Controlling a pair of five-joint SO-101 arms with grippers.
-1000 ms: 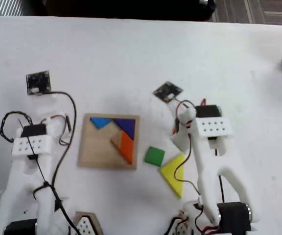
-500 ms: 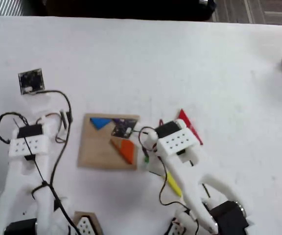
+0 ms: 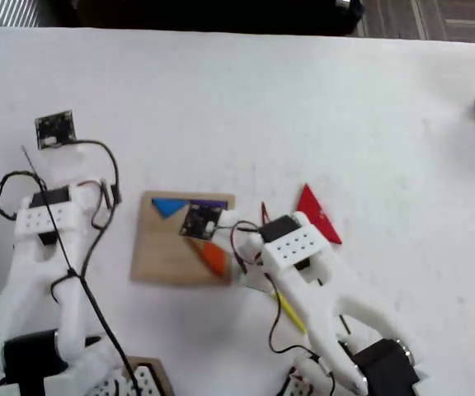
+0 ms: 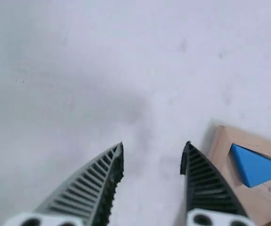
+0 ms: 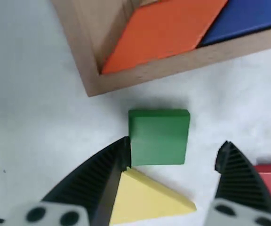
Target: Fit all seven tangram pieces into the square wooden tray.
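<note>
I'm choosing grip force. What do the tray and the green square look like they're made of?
The tray looks like bare pale wood, with faint grain on its rim. The green square is probably wood too, painted matte green, thick and sharp-edged; plastic can't be ruled out.

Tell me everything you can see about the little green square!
The green square is a small flat block with darker side edges, and it looks like painted wood. It lies flat on the white table, just outside the wooden tray and apart from its rim. The yellow triangle points at one edge, almost touching. The open right gripper sits around it, one finger close beside its edge.
</note>
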